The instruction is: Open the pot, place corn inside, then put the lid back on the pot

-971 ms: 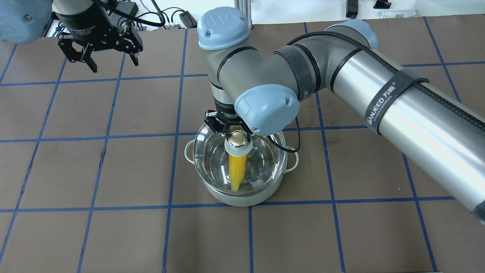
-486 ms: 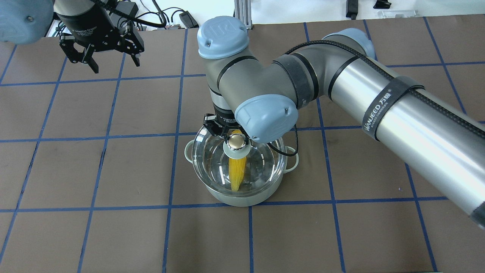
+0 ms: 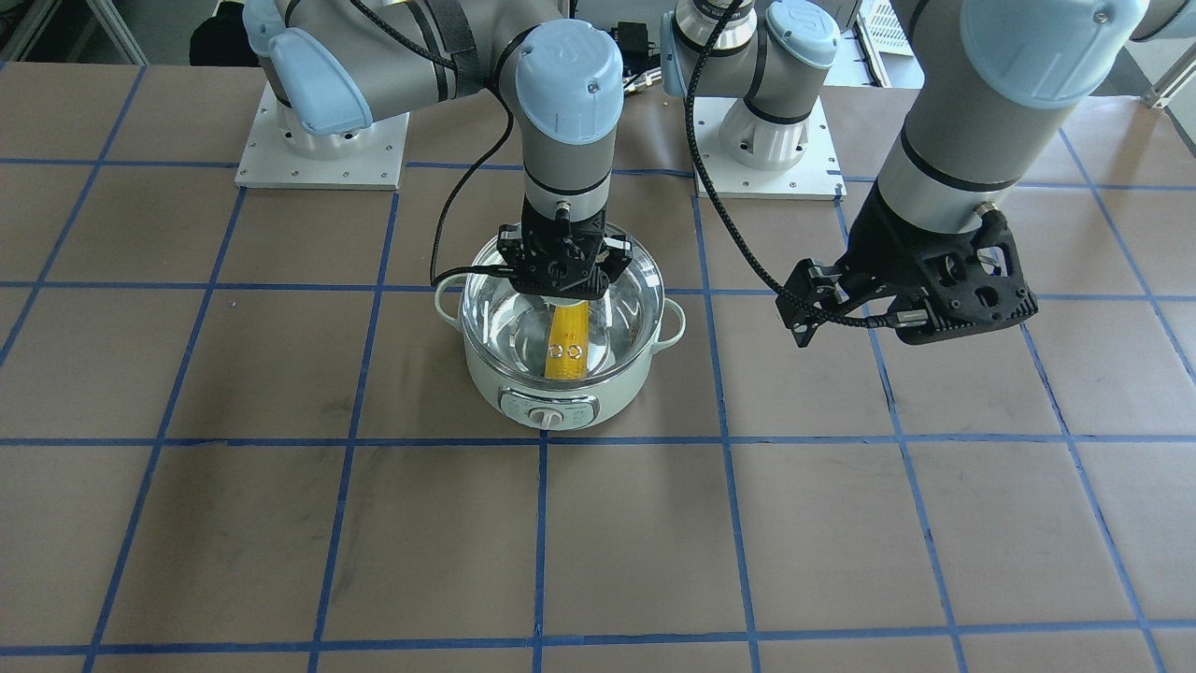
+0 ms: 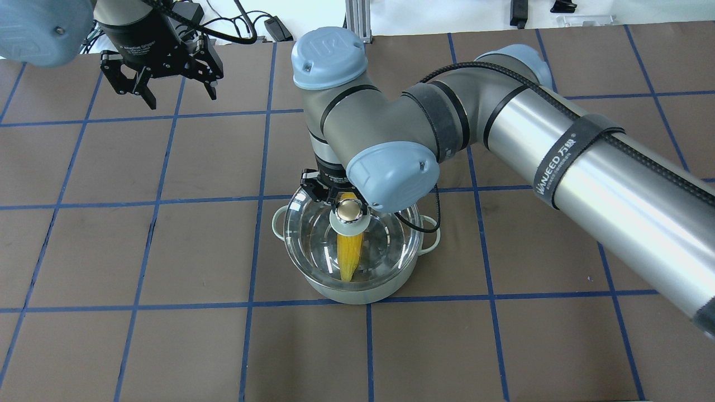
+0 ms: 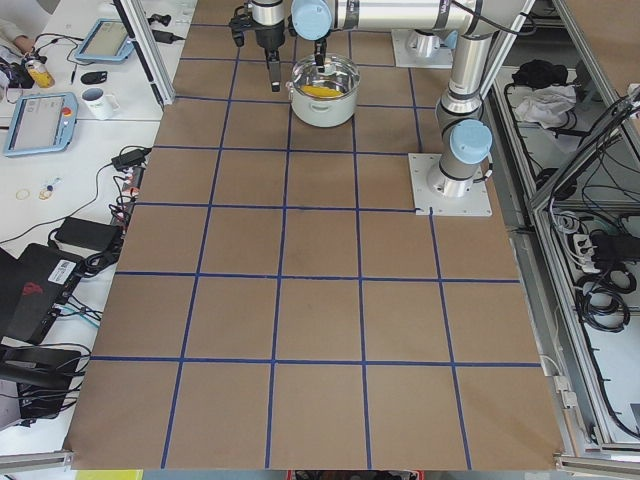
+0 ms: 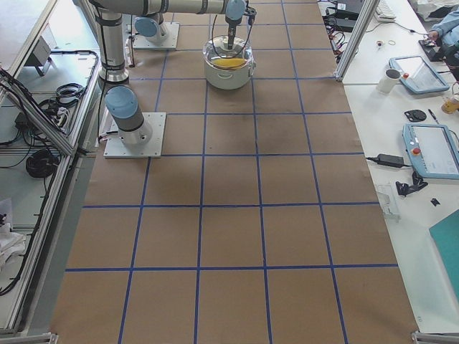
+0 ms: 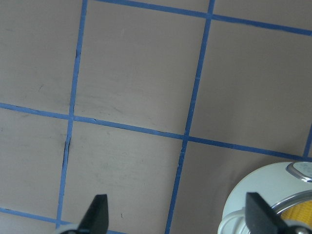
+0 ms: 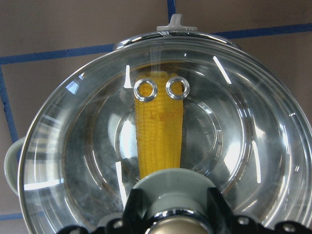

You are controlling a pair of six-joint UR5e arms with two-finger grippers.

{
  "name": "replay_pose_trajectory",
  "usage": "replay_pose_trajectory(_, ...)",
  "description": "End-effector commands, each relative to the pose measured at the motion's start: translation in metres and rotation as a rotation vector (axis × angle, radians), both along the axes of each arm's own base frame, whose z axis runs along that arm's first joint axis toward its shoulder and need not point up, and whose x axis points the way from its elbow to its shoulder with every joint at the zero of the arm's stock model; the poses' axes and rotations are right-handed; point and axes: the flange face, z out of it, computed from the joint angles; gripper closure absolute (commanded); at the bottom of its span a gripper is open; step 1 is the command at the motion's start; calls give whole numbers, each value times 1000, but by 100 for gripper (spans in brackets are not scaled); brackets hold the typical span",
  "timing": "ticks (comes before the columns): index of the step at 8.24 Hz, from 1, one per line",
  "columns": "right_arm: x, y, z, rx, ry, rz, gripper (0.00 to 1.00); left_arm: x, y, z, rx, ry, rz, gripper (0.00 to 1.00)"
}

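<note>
Right pincer [image 3: 563,292] comes straight down over the pot [image 3: 551,388], its black fingers closed on the shiny metal knob [image 4: 349,209] of the lid [image 8: 234,146]. The left pincer [image 4: 182,100] hangs over bare desk [image 4: 167,346] well away from the pot, fingers spread wide with nothing between them.

The desk is a flat brown sheet, matte and faintly scuffed, ruled into big squares by blue tape. Both arms stand on white plates [image 3: 318,154] bolted at its far edge. Past the desk's sides run white benches with a tablet [image 5: 38,122], a mug [image 5: 98,102] and loose cables.

The pot is round, pale mint, smooth-walled, with a small loop handle [image 3: 675,322] on each side and a white dial [image 3: 551,421] at the front. The clear glass lid domes over its mouth, catching bright streaks of light, and two metal-ringed vent holes [image 8: 146,89] sit side by side. Through the glass, the corn [image 8: 158,141] lies inside on polished steel, bright yellow, ribbed with kernels, tapering to a point.
</note>
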Motion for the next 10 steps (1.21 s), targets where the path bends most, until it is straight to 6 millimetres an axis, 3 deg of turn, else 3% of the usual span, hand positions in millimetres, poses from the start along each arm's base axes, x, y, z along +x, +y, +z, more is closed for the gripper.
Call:
replay_pose_trajectory(1,-1,1,-3,4,3,-14,79,-11,-1,0,-16,1,-16,0)
replay_pose_trajectory(10,0,-2,-2,-25,1,-76,79,-11,-1,-2,-20,-3,-13,0)
